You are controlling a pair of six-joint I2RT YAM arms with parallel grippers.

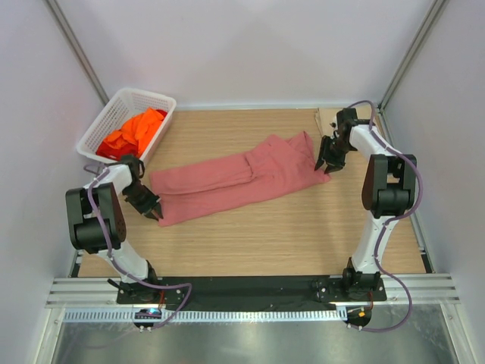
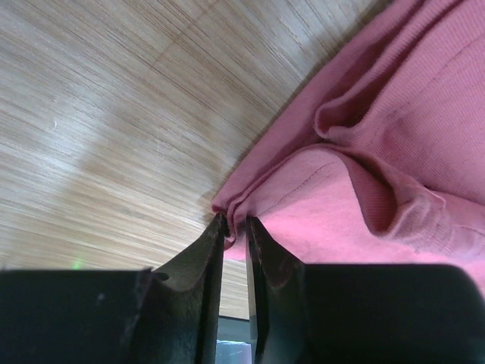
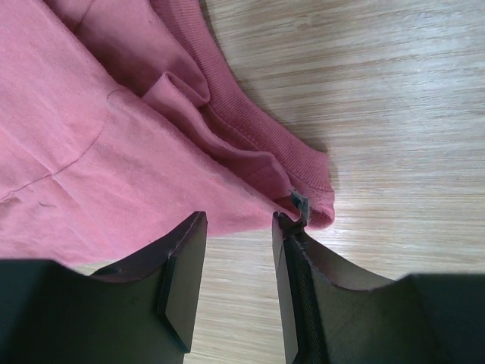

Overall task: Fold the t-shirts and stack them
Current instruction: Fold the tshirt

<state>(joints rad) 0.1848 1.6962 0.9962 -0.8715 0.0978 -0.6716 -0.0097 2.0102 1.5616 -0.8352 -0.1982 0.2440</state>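
Salmon-pink t-shirt (image 1: 227, 184) lies as a long folded band across the counter (image 1: 265, 239), with one tool at each end.
Left tool (image 2: 233, 224) is nearly shut at the layered corner at the band's left end, apparently so the stacked edges can be held aligned. Right tool (image 3: 237, 227) is spread, its jaws set over the cloth edge beside the ribbed corner at the right end. It is not closed on anything and is judged to be lining up a matching pinch. With both ends gripped, the band could be lifted and halved end to end. Orange t-shirts (image 1: 136, 130) lie heaped in the white lattice basket (image 1: 144, 93) at the far-left corner, not yet folded.
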